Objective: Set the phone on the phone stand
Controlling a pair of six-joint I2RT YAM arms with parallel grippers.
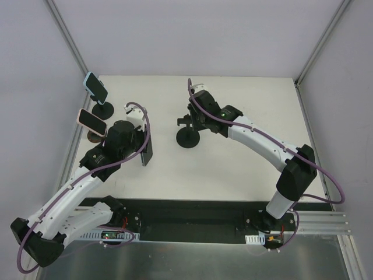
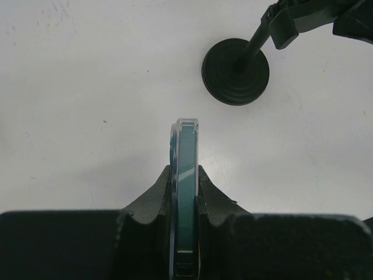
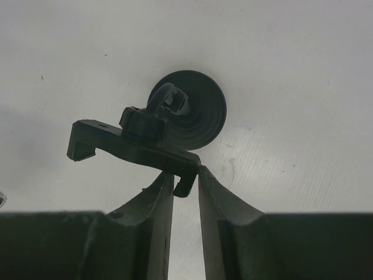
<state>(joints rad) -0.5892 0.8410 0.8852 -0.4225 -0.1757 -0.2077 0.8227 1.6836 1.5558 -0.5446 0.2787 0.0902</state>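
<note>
Grips the phone (image 2: 186,140) edge-on in the left gripper (image 2: 185,175), clenched on its two faces, at the lower centre of the left wrist view. Hangs it left of centre in the top view, above the table (image 1: 233,175), apart from the stand (image 1: 189,139). Pinches the stand's cradle by its lower lip with the right gripper (image 3: 185,185), fingertips (image 3: 165,185) touching it on both sides by the look of it, with the base flat on the table at the centre of the top view. Leaves alone the spare phones (image 1: 92,121) at the upper left.

Could go wrong in several ways, probably. Might swivel the phone between the pads, held by so little of its length, once an edge meets the cradle. Might lose the thin lip from the right fingertips, or rock the base, under a sideways push. Might knock gripper against gripper, with the right one occupying the cradle's end. Might miss the lip and drop the phone flat. Calls for a slow, square approach.
</note>
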